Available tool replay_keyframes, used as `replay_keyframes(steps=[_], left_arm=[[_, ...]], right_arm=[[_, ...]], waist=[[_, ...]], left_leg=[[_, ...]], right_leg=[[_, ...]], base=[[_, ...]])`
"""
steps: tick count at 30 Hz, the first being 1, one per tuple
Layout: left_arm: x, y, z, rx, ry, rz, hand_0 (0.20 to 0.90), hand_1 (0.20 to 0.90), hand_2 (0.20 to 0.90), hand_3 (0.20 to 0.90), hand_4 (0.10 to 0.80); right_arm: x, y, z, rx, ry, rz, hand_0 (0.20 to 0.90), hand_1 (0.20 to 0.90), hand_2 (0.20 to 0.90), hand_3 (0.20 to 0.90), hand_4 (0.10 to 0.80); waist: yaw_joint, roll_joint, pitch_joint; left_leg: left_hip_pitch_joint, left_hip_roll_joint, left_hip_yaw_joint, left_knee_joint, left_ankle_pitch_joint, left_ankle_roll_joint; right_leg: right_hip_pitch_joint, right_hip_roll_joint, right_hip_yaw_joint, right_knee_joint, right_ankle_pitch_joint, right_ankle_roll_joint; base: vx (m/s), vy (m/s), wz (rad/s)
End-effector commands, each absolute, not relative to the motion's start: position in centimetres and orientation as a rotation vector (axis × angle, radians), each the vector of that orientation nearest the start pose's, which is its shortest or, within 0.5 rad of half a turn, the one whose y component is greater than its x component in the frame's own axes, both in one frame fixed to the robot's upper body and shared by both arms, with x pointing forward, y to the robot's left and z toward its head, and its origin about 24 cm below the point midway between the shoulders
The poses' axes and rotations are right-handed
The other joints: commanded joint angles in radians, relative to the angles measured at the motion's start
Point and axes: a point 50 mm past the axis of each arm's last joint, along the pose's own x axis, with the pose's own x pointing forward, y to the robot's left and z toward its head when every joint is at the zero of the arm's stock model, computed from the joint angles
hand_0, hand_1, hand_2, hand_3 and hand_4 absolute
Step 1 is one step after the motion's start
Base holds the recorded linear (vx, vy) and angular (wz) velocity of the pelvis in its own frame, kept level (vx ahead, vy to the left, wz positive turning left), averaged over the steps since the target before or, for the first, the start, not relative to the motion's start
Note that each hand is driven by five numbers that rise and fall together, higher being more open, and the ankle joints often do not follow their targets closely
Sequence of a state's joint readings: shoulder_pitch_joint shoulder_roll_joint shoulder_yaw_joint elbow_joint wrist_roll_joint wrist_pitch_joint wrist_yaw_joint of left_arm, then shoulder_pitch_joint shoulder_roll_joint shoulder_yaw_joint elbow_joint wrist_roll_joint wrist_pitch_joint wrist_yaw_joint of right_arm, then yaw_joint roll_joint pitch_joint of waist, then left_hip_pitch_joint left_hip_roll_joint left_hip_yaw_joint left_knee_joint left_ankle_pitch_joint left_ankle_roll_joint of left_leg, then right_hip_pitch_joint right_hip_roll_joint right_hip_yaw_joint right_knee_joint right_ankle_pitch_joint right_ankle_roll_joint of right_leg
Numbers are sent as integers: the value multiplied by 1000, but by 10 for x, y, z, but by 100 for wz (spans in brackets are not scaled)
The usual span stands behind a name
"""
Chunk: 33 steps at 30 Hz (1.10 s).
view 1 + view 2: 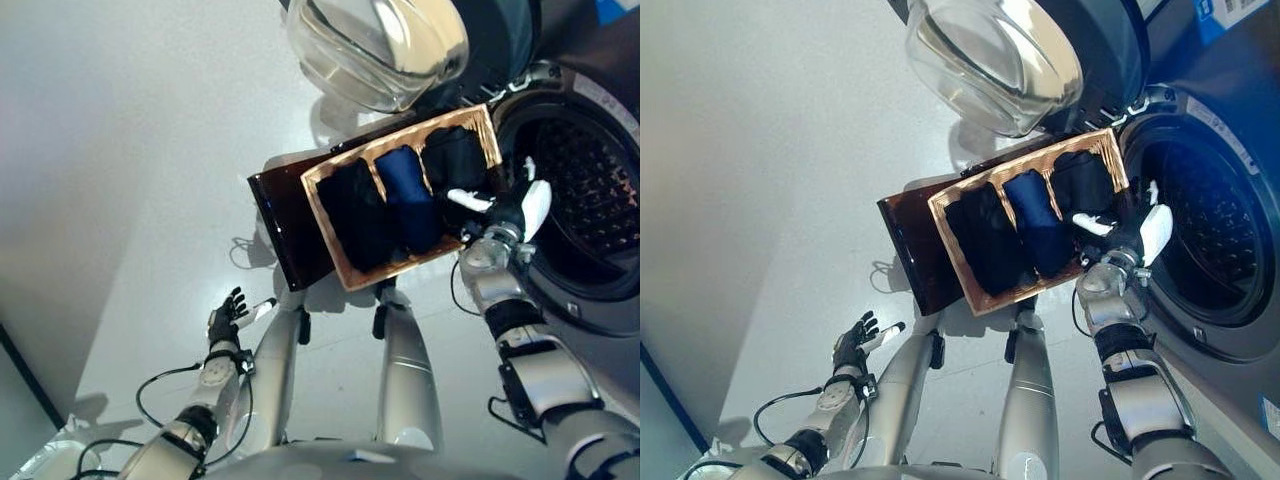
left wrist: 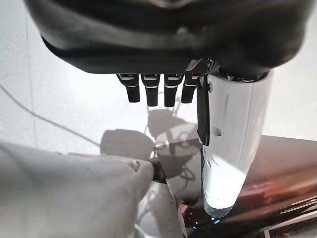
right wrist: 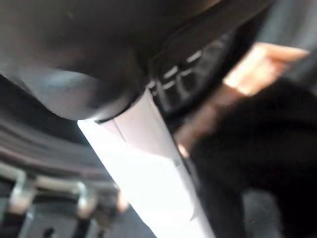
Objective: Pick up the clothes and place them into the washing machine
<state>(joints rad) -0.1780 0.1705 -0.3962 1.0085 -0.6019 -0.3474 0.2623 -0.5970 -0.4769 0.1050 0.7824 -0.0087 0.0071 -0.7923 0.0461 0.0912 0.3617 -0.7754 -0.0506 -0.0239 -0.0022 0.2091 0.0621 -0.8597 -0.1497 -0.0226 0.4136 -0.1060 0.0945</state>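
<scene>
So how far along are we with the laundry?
Done: the washing machine door is swung open and the drum looks empty. In hand: the right hand is at the edge of the wooden box nearest the drum, by a black garment; whether it has gripped cloth is unclear. Left: the blue garment and both black ones remain in the box. The left hand hangs open, idle.
</scene>
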Motion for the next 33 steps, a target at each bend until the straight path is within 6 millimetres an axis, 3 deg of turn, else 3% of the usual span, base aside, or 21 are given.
replay_keyframes(steps=[1,12,13,15,24,25,26,27,28,30,31,33], left_arm=[[192,175,-114,-83,592,327,900,900,900,900,800],[194,173,-113,-64,586,323,900,900,900,900,800],[195,170,-112,-68,579,326,900,900,900,900,800],[193,171,-112,-61,569,323,900,900,900,900,800],[192,178,-110,-23,541,316,900,900,900,900,800],[191,168,-114,31,573,254,900,900,900,900,800],[192,168,-114,31,569,255,900,900,900,900,800],[190,173,-117,58,603,254,900,900,900,900,800],[186,173,-117,49,597,242,900,900,900,900,800],[180,168,-115,24,571,191,900,900,900,900,800],[176,168,-116,25,574,175,900,900,900,900,800],[176,167,-114,24,561,164,900,900,900,900,800]], right_arm=[[320,-321,124,-742,-155,-1062,900,900,900,900,800],[326,-316,118,-800,-123,-1006,900,900,900,900,800],[311,-320,86,-837,-33,-987,900,900,900,900,800],[293,-324,54,-847,59,-941,900,900,900,900,800],[281,-311,9,-838,206,-795,900,900,900,900,800],[264,-308,-24,-874,375,-783,900,900,900,900,800],[265,-308,-23,-871,371,-784,900,900,900,900,800],[294,-340,24,-905,390,-861,900,900,900,900,800],[296,-353,38,-907,403,-887,900,900,900,900,800],[293,-370,52,-923,434,-930,900,900,900,900,800],[291,-375,54,-925,435,-946,856,856,856,856,769],[291,-378,59,-925,421,-969,859,859,859,859,771]], waist=[[5,24,-22],[10,24,-36],[4,19,-31],[-4,13,-27],[1,-14,-23],[23,3,-33],[20,3,-23],[70,34,-45],[90,46,-52],[128,69,-59],[137,75,-58],[144,79,-55]], left_leg=[[-18,-10,-10,155,-145,-77],[-34,-13,-14,164,-144,-75],[-34,-14,-13,168,-144,-75],[-31,-13,-15,170,-142,-77],[-17,-12,-27,175,-132,-84],[-4,-13,-35,177,-167,-88],[-17,-15,-30,177,-133,-85],[-18,-28,-43,179,-129,-87],[-16,-33,-47,176,-128,-87],[-8,-40,-51,171,-124,-87],[-3,-41,-50,168,-123,-87],[4,-42,-50,165,-122,-86]], right_leg=[[117,-5,-16,-275,203,-6],[94,-2,-15,-259,204,-5],[96,-2,-16,-259,206,-5],[102,-2,-17,-259,208,-4],[134,-8,-35,-261,214,-4],[146,-12,-35,-255,183,0],[136,-16,-40,-258,212,-4],[150,-28,-57,-258,205,-7],[154,-33,-62,-258,205,-7],[162,-41,-67,-259,207,-6],[166,-43,-66,-258,206,-6],[171,-44,-65,-259,208,-5]], base=[[0,0,0],[0,0,0],[0,0,0],[-12,-2,10],[7,-9,5],[11,8,4],[44,-23,4],[-78,-13,9],[42,-16,12],[11,41,17],[4,32,20],[10,40,19]])
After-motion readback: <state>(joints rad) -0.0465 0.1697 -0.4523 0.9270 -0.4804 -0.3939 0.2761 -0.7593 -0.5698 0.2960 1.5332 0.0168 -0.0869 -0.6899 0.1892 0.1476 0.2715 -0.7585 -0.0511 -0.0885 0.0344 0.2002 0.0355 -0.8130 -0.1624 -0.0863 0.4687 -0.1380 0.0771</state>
